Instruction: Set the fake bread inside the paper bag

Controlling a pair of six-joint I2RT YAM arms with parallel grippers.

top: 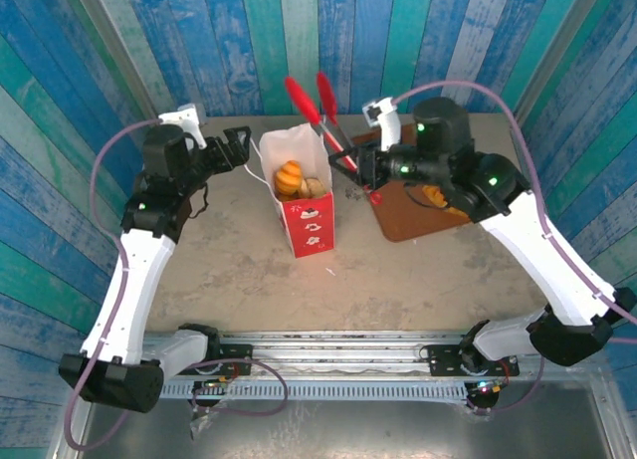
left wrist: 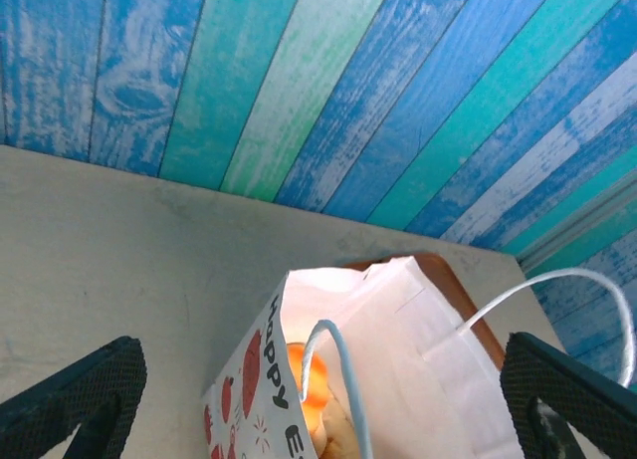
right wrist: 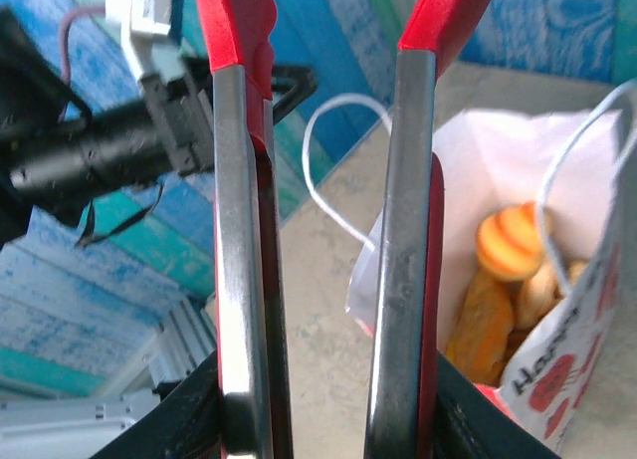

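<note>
Fake bread (top: 291,178) is seen piled inside the open paper bag (top: 309,225), which stands upright near the middle of the worktop (top: 199,270). The left gripper (top: 244,148) is spread wide just beside the bag's left rim. The right gripper (top: 356,168) is clamped on red-handled tongs (top: 301,101) at the bag's right, over the edge of a brown board (top: 398,225). Bare worktop is left in front of the bag.

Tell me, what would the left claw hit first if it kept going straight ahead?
Most likely the paper bag. In the wrist view it stands dead ahead of the open left gripper, with its thin handle loop nearest. Depth is hard to judge, though.
</note>
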